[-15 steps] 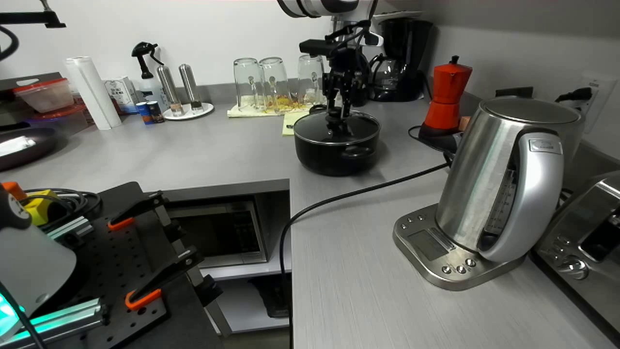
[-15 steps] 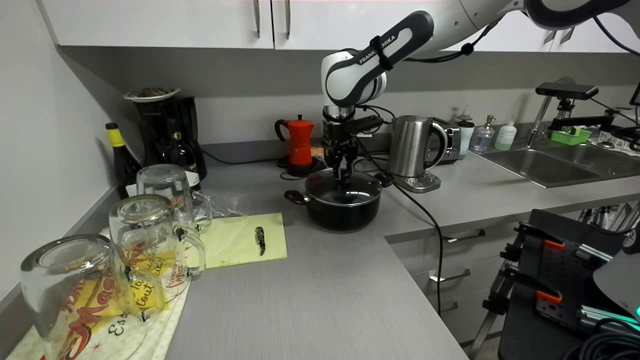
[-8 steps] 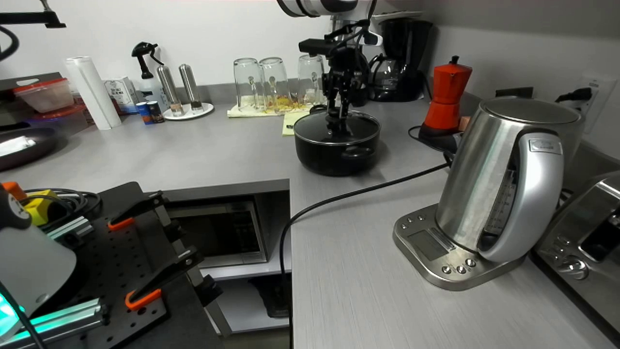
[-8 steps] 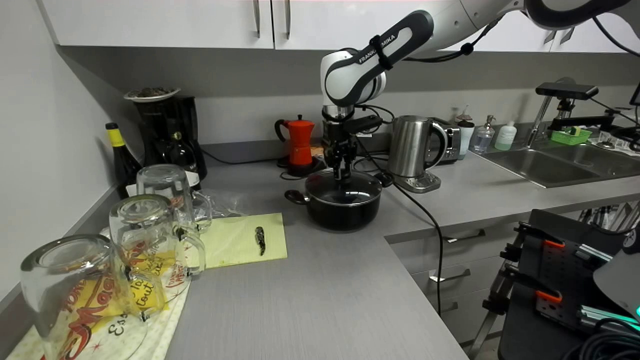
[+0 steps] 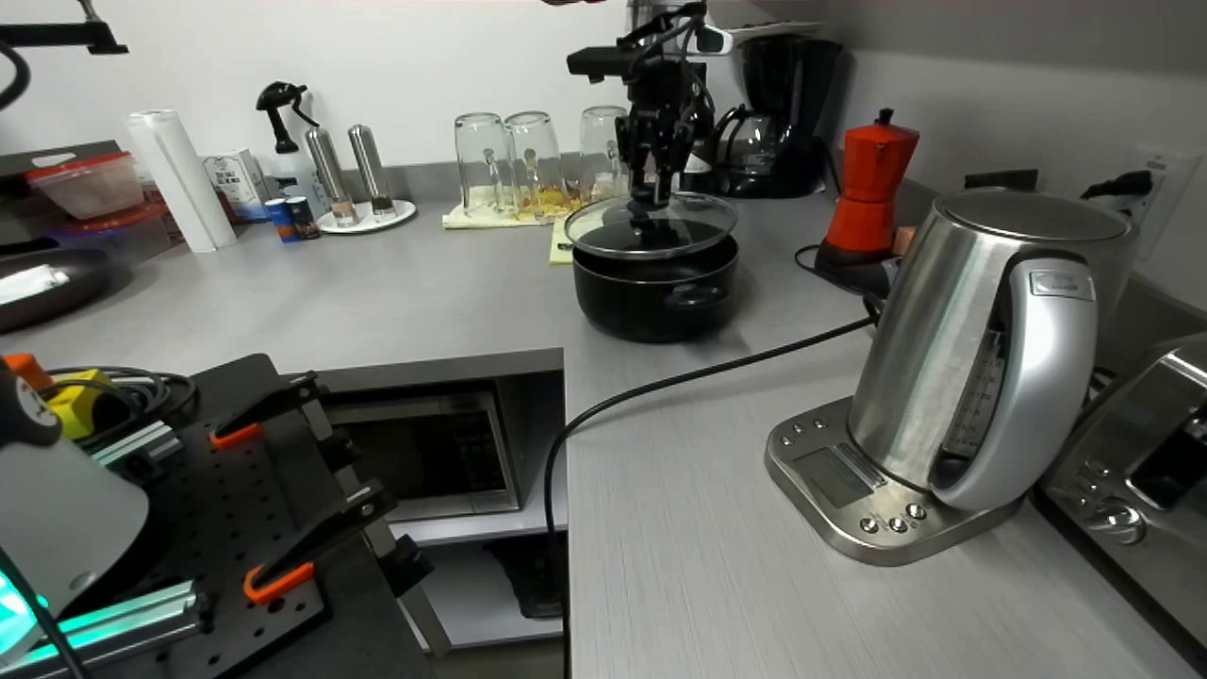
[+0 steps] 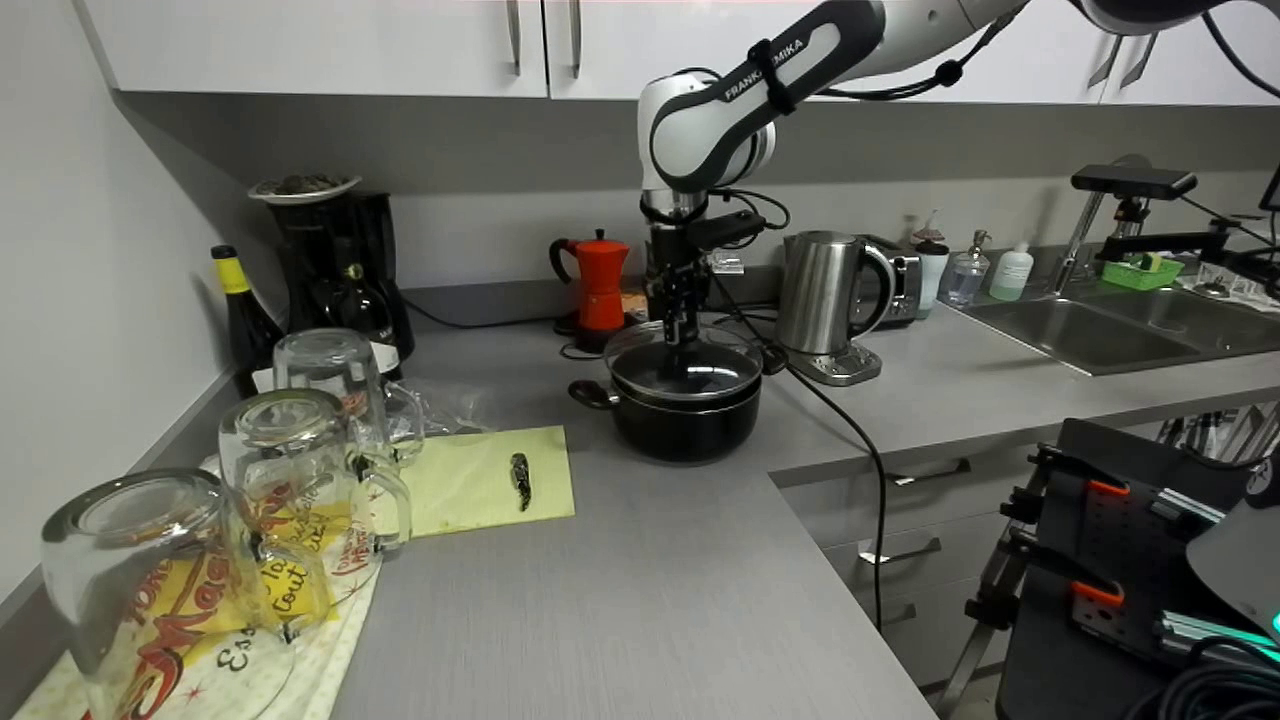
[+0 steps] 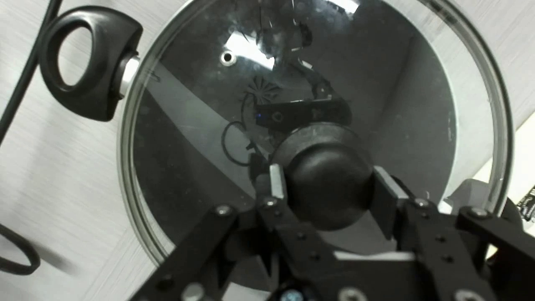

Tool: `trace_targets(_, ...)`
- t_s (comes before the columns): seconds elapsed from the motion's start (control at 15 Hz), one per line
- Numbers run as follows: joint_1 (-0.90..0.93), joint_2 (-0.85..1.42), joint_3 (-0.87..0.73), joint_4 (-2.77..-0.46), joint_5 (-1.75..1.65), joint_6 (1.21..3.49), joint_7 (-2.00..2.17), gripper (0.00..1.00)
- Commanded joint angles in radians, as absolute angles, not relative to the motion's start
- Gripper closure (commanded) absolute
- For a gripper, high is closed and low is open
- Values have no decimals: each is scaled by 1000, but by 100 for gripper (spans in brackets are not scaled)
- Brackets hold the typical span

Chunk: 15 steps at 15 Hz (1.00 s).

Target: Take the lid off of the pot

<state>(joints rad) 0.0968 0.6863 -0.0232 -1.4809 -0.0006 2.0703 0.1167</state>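
Observation:
The glass lid (image 5: 599,231) has a dark rim and a black centre knob (image 7: 328,188). It is raised a little above the black pot (image 5: 627,306), with a gap between lid and pot rim in both exterior views. The lid also shows in an exterior view (image 6: 725,378) and fills much of the wrist view (image 7: 397,83). My gripper (image 7: 326,184) is shut on the knob, a pad on each side of it. The pot (image 6: 685,435) stands on the counter. In the wrist view one of its handles (image 7: 96,92) shows at the upper left.
The steel kettle (image 6: 820,290) and red moka pot (image 6: 600,285) stand behind the pot. A black cable (image 6: 830,410) runs beside the pot. Glass mugs (image 6: 290,450) and a yellow sheet (image 6: 470,480) with a small dark item lie left. White cabinets (image 6: 330,45) hang above.
My gripper has moved up, and the lid has risen with it off the pot's rim. The pot has stayed in place. The gripper was at the knob in the earlier frames too.

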Motion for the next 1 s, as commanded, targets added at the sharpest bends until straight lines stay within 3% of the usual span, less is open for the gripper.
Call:
trace_targets(0.0,123,537,-22,-1598,-47,2081,139,75)
trace_targets(0.93,203,407,43,-1747,-155,2079,139,75)
